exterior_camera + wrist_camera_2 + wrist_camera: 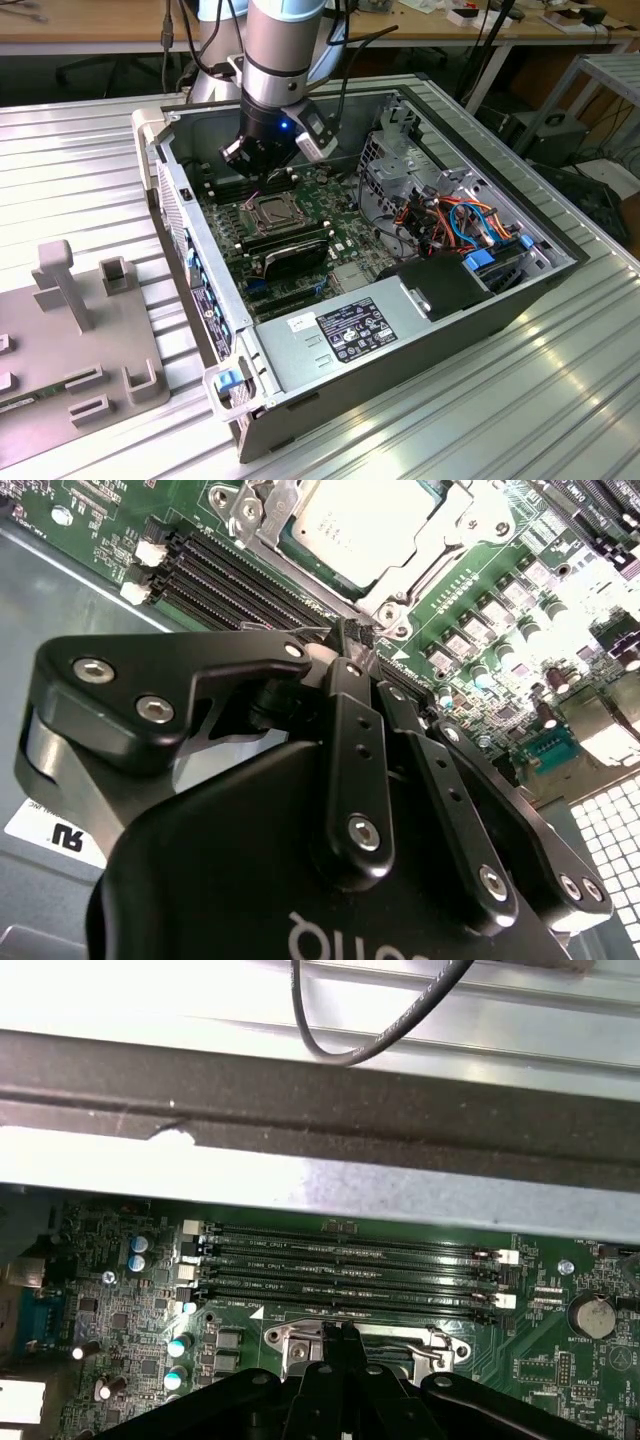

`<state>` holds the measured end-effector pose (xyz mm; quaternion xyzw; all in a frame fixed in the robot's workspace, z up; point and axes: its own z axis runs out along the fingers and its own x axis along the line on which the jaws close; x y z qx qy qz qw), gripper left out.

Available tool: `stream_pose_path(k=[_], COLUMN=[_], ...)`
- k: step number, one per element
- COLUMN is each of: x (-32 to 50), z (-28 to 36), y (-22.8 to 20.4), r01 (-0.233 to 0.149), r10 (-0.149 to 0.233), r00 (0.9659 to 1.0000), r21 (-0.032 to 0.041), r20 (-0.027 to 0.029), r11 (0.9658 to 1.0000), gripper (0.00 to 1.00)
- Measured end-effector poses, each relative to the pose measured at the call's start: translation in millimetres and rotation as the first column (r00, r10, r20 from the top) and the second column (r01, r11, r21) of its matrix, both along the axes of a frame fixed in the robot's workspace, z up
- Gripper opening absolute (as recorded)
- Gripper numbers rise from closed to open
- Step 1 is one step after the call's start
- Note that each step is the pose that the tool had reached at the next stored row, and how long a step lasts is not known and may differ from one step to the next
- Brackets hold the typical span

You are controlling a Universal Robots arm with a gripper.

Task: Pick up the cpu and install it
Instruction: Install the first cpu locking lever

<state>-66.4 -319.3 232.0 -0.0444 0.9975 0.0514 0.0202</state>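
The cpu, a flat square chip with a silver-grey top, lies in the motherboard socket inside the open computer case, with the socket's metal frame around it. My gripper hangs just above the board beside the socket, on the side of the memory slots. Its black fingers are shut, tip against tip, with nothing between them, as seen in both wrist views. In the first wrist view the gripper covers most of the socket frame.
Several long black memory slots run beside the socket, close under the case's side wall. The power supply and a drive cage with coloured cables fill the case's other end. A grey fixture stands at the exterior view's left.
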Motion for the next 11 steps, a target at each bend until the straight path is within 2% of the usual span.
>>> stream_pose_path(k=[4, 9, 11], x=[0.0, 0.0, 0.0], z=[0.0, -0.2, -0.2], y=[0.2, 5.0, 5.0], r01=[0.0, 0.0, 0.0], r10=[0.0, 0.0, 0.0], r00=[1.0, 1.0, 1.0], r21=[0.0, -0.0002, 0.0001], r20=[0.0, 0.0, 0.0], r11=[1.0, 1.0, 1.0], gripper=[0.11, 0.11, 0.11])
